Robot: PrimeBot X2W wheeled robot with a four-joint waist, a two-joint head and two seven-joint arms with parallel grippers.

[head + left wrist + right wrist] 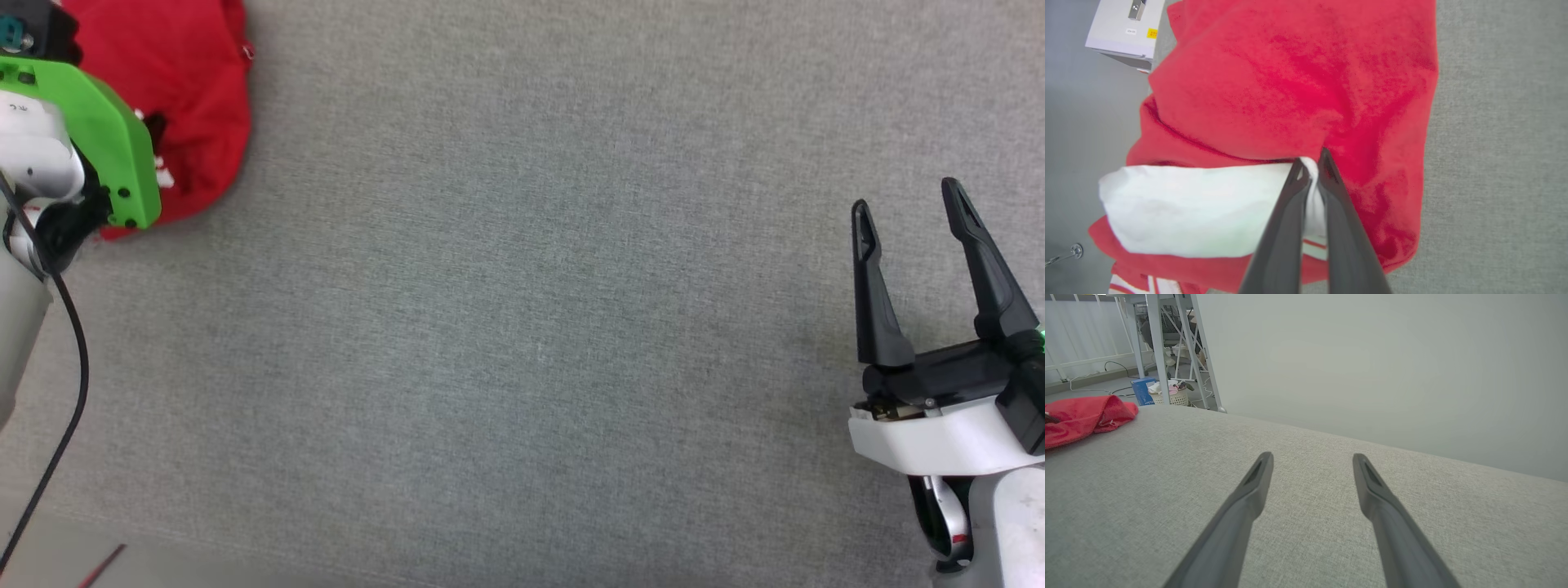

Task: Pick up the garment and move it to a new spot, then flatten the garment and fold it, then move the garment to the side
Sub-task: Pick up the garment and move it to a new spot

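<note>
1. One garment (1290,81), pinched between the left gripper (1312,161) tips
2. Two grippers in play, the right gripper (906,194) well apart from that garment
3. One basket (1169,398) and one blue box (1142,391), far beyond the right gripper's left finger

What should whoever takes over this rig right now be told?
Left hand: shut, pinching a fold of the white sleeve of the garment.
Right hand: open, holding nothing, over the grey surface.
Garment: bunched up at the surface's left edge.
Done: the grasp is made.
Left: lift and move it to a new spot, flatten, fold, move aside.
</note>
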